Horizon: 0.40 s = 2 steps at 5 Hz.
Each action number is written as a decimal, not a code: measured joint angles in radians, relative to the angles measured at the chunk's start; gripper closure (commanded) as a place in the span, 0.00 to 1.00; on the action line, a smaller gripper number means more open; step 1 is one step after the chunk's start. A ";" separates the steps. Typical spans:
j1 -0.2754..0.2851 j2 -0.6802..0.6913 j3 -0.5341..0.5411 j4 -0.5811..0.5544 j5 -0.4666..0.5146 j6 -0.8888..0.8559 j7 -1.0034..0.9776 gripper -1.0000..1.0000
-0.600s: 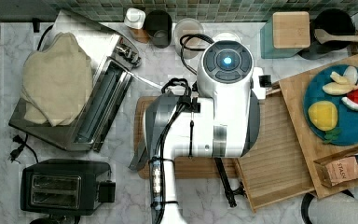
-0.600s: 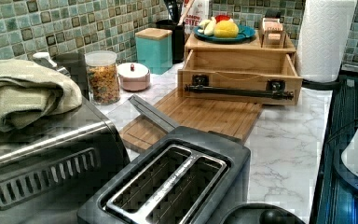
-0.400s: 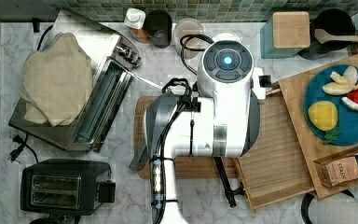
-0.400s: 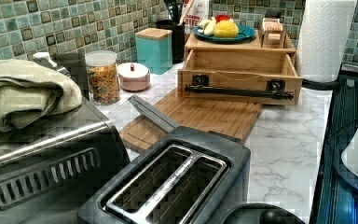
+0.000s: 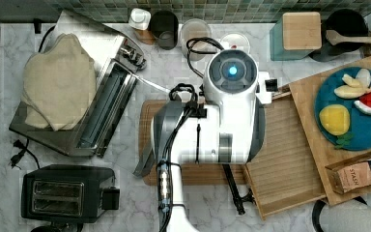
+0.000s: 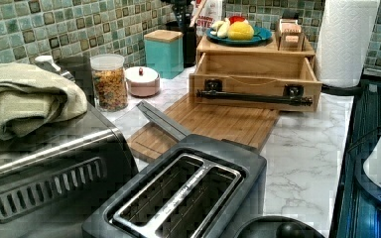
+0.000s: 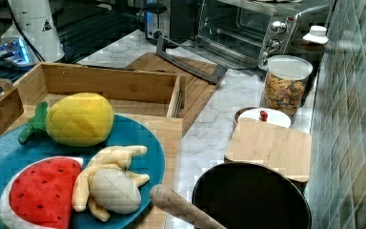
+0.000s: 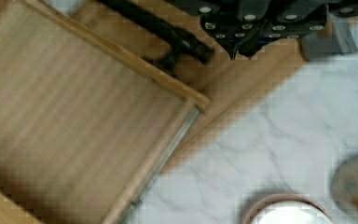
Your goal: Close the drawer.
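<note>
Light bamboo makes up the shallow slatted drawer [image 5: 290,159], which stands pulled out from under the bamboo box whose top [image 5: 314,140] carries a blue plate [image 5: 362,130] of toy fruit. In the left view the drawer [image 6: 258,67] juts forward from the box, its black bar handle [image 6: 255,97] facing the counter and hanging over the flat bamboo cutting board [image 6: 213,121]. The right view shows the drawer's raised walls [image 7: 109,83] just beside a yellow plush pineapple [image 7: 78,118] lying on the plate.

The white robot arm [image 5: 222,125] hangs over the cutting board and the drawer's near edge in the top view. In the wrist view the dark gripper [image 8: 242,44] sits above the drawer's corner, near the handle's end; whether its fingers are parted or closed cannot be told.

A silver toaster oven [image 5: 101,111] with its door shut lies at the top view's left, a black toaster [image 5: 63,193] below it, on the white marble counter [image 6: 307,148].
</note>
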 measured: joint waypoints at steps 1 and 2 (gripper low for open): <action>-0.002 -0.056 0.006 -0.110 0.001 0.083 -0.012 1.00; 0.002 -0.118 0.010 -0.214 0.023 0.067 -0.074 1.00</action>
